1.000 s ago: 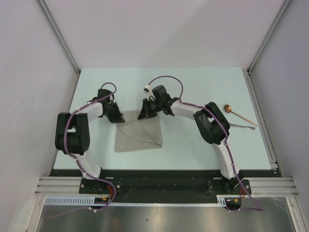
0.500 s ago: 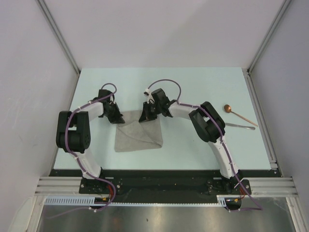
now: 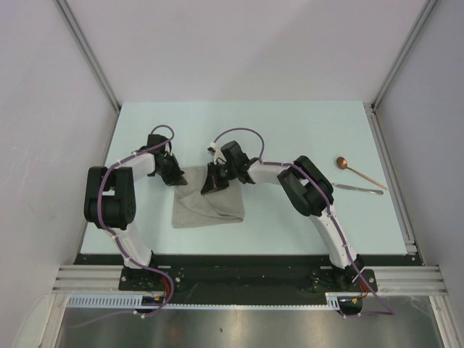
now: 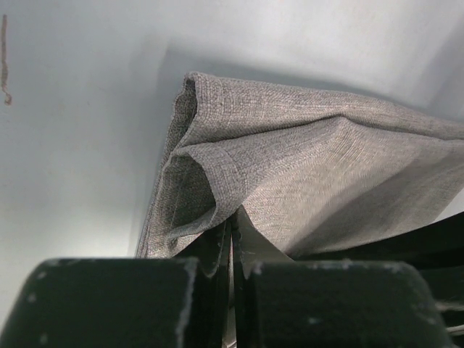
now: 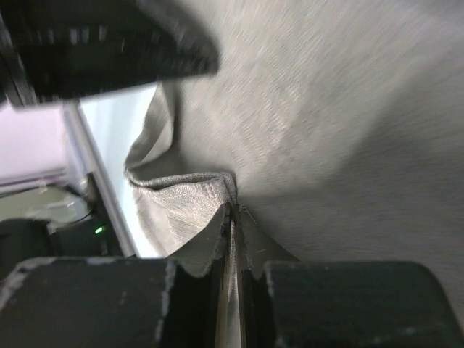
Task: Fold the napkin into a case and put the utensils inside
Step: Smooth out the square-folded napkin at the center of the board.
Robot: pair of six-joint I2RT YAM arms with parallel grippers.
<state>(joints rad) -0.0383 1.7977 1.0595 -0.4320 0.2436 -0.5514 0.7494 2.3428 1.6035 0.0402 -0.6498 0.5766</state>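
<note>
The grey-beige napkin [image 3: 210, 209] lies on the pale table between the two arms, its upper layer rumpled. My left gripper [image 3: 176, 178] is shut on the far left corner, and the cloth [image 4: 312, 167] folds over the closed fingertips [image 4: 233, 226]. My right gripper [image 3: 213, 185] is shut on the upper layer's loose edge near the napkin's middle, with fabric [image 5: 333, 109] pinched at its tips [image 5: 232, 212]. The utensils lie apart at the right: a copper spoon [image 3: 358, 172] and a thin silvery piece [image 3: 359, 190]. No case is in view.
The table's right rail [image 3: 391, 174] runs just beyond the utensils. Grey walls close in the table on the left, right and far sides. The arm bases stand along the black near edge [image 3: 239, 272].
The right gripper has moved left and towards the near edge, pulling the upper layer's loose edge with it, so the cloth bunches up. The left gripper has hardly moved.
</note>
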